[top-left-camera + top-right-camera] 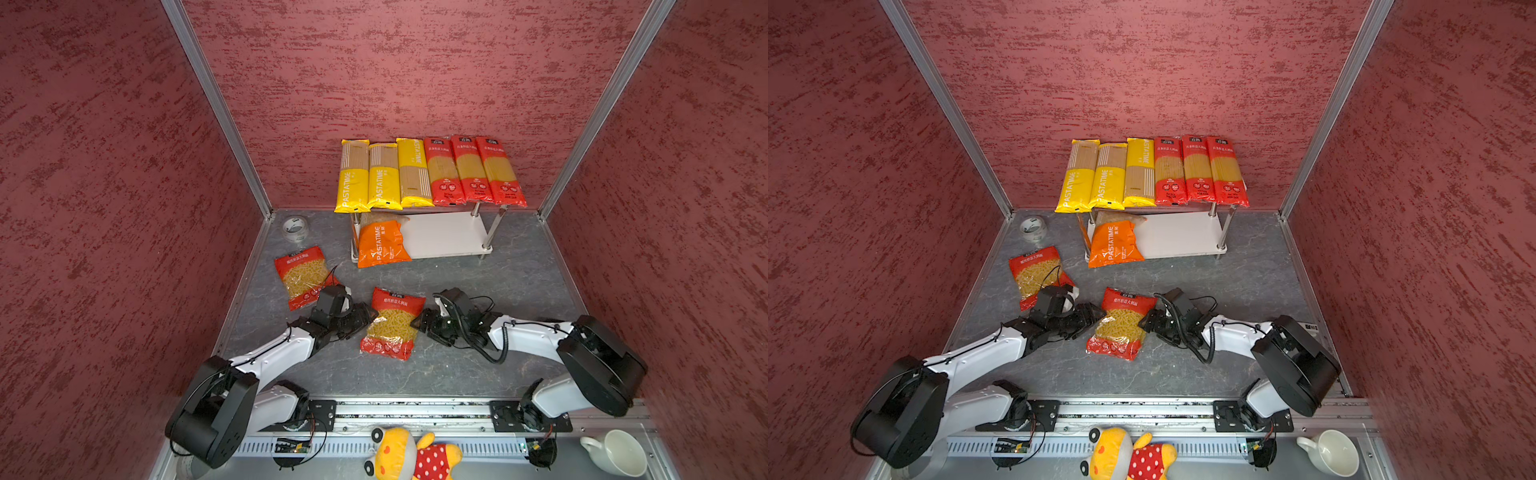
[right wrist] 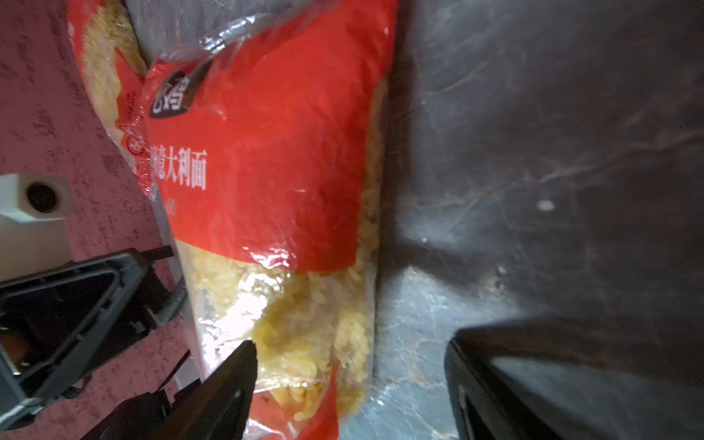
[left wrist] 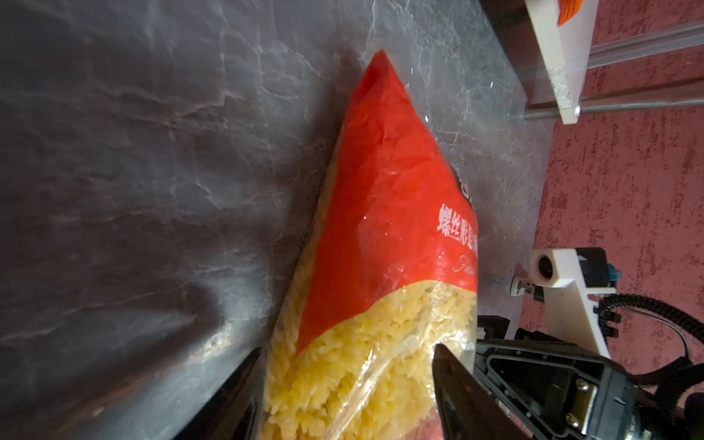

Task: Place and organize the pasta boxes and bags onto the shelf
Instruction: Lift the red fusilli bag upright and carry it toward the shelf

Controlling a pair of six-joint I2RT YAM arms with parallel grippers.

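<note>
A red short-pasta bag point(image 1: 392, 324) point(image 1: 1121, 324) lies flat on the grey floor between my two grippers. My left gripper point(image 1: 368, 318) point(image 3: 346, 348) is open, its fingers straddling the bag's left edge and close against it. My right gripper point(image 1: 417, 322) point(image 2: 352, 343) is open at the bag's right edge, one finger over the bag and the other well clear of it. A second red bag point(image 1: 303, 276) lies to the left, partly behind my left wrist. The shelf point(image 1: 449, 237) carries three yellow packs point(image 1: 384, 176) and three red packs point(image 1: 473, 172) on top. An orange bag point(image 1: 382, 245) sits on the lower board's left end.
A roll of clear tape point(image 1: 295, 227) lies in the back left corner. A yellow plush toy point(image 1: 411, 455) and a white cup point(image 1: 619, 453) sit in front of the arm rail. Red walls close in on three sides.
</note>
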